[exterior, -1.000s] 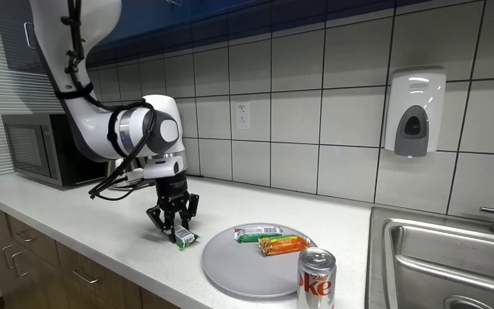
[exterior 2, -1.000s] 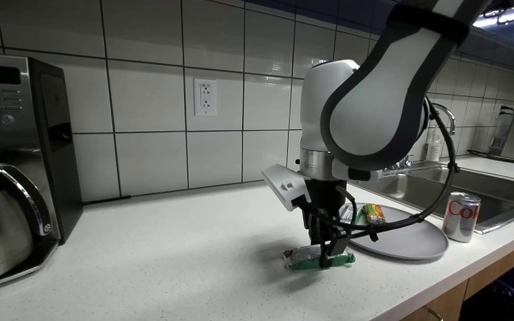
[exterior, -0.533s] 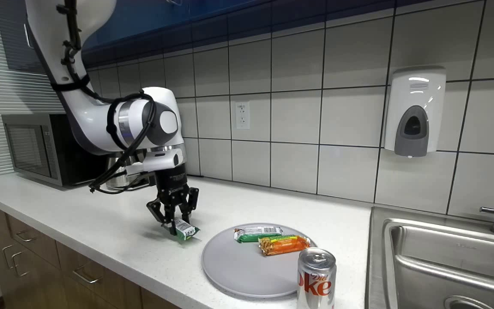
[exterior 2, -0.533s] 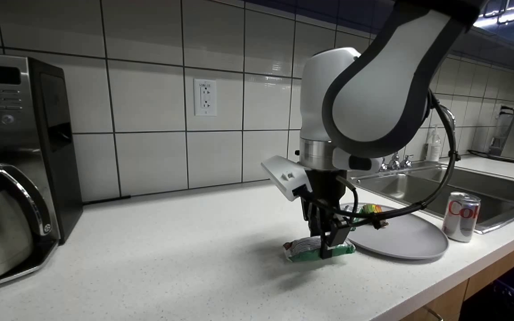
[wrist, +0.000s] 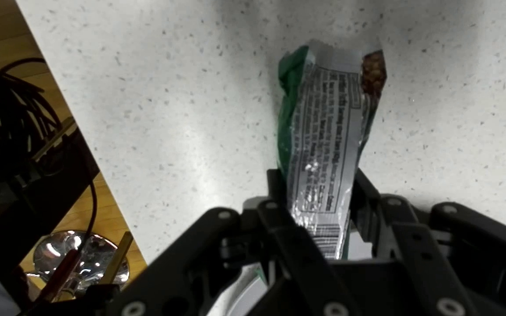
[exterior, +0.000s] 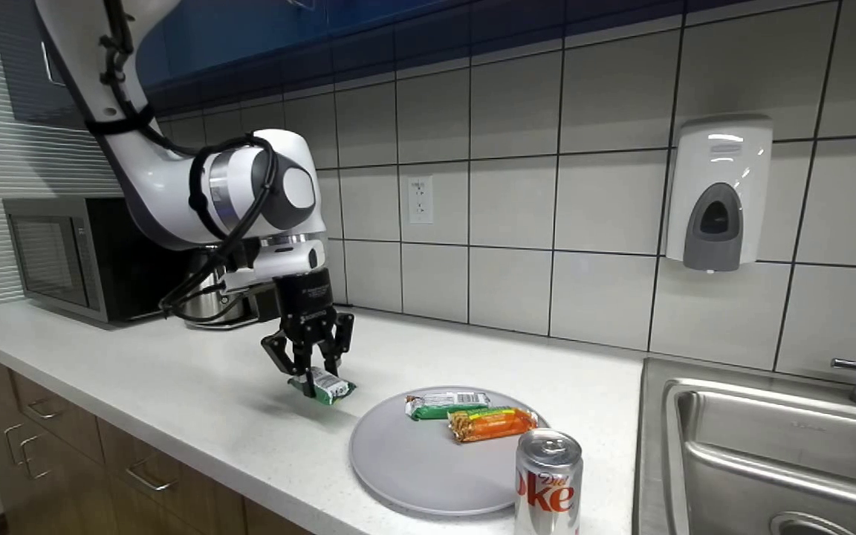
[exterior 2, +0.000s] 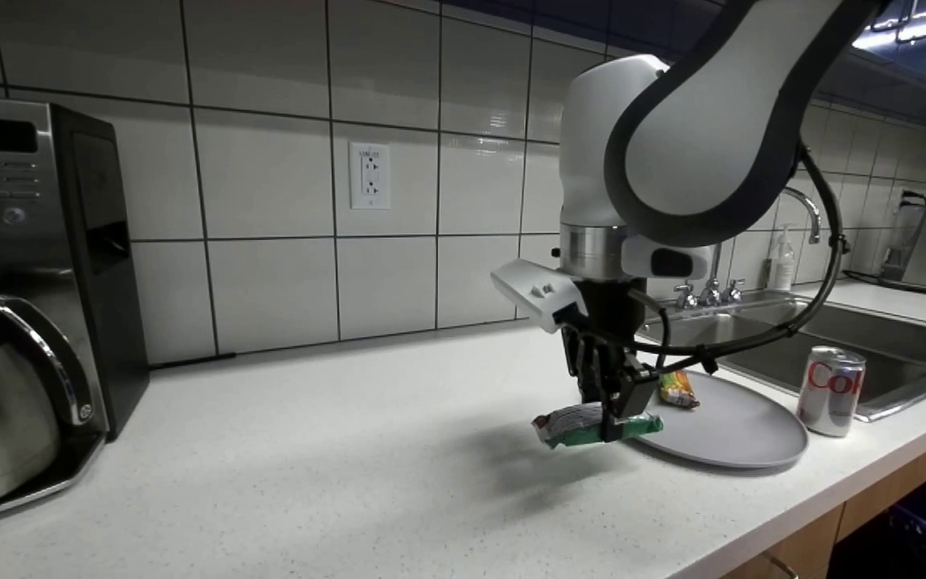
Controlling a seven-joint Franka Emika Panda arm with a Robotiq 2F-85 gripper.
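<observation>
My fingers (wrist: 278,215) are clamped on a green-and-silver wrapped bar (wrist: 323,140), above the counter (wrist: 169,109). In an exterior view the plate (exterior: 413,472) shows nearly whole; my wrist view catches a sliver. There the bar's near end is hidden.

Wrapped bar (exterior 2: 577,425) in end effector (exterior 2: 601,416)

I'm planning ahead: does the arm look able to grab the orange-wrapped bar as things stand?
Probably not: the gripper is shut on a green-wrapped bar, which it would likely have to release first. The orange-wrapped bar lies uncovered on the plate.
</observation>
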